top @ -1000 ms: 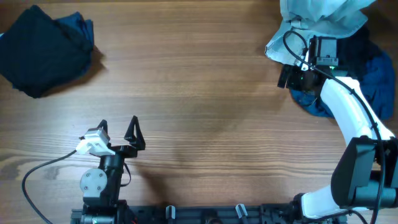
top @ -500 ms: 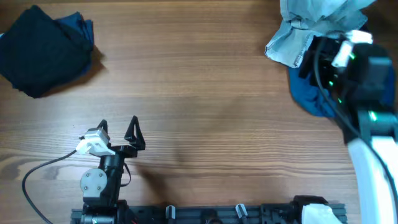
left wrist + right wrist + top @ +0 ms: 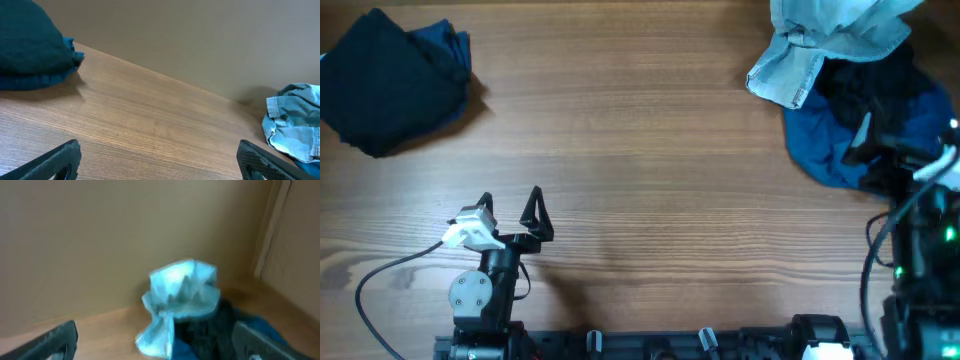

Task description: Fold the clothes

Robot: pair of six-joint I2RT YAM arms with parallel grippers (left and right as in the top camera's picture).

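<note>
A heap of clothes lies at the table's far right: a pale-denim piece (image 3: 830, 40) on top, a black piece (image 3: 860, 85) under it and a royal-blue piece (image 3: 825, 150) at the bottom. A folded dark blue stack (image 3: 385, 80) sits far left. My right gripper (image 3: 908, 137) is open and empty just in front of the heap. Its blurred wrist view shows the denim (image 3: 182, 297), black (image 3: 210, 330) and blue (image 3: 265, 330) ahead of the gripper (image 3: 160, 345). My left gripper (image 3: 510, 205) is open and empty near the front left, over bare wood (image 3: 157, 165).
The left wrist view shows the dark stack (image 3: 30, 50) at far left and the denim (image 3: 295, 120) at far right, with a beige wall behind. A black cable (image 3: 380, 275) loops by the left arm's base. Bare wooden table (image 3: 640, 150) lies between the piles.
My right arm has drawn back from the denim edge of the heap toward the front right corner, holding nothing. The left arm has not moved.
</note>
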